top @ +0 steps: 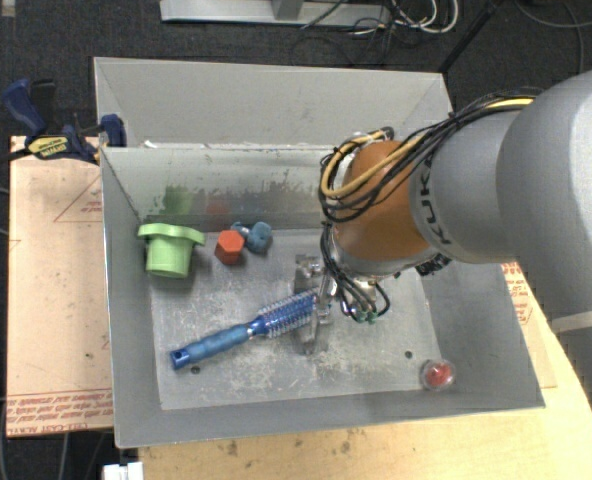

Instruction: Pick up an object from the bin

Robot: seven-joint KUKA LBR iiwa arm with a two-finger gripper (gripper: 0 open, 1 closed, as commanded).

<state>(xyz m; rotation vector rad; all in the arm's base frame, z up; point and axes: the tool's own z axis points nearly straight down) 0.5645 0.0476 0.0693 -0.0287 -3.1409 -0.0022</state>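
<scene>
My gripper (pixel 314 318) hangs low in the middle of the bin, its metal fingers reaching down to the floor. A blue hairbrush (pixel 246 332) lies slantwise on the bin floor, its handle pointing to the lower left and its bristled head right at my fingers. The head touches or sits between the fingers; I cannot tell which.
A light green plastic cup-like piece (pixel 170 249) lies at the back left. Beside it are a small orange-red block (pixel 230 247) and a small blue piece (pixel 260 235). A small red ball (pixel 437 374) rests near the front right corner. The arm's orange cover and cables hang over the bin's back right.
</scene>
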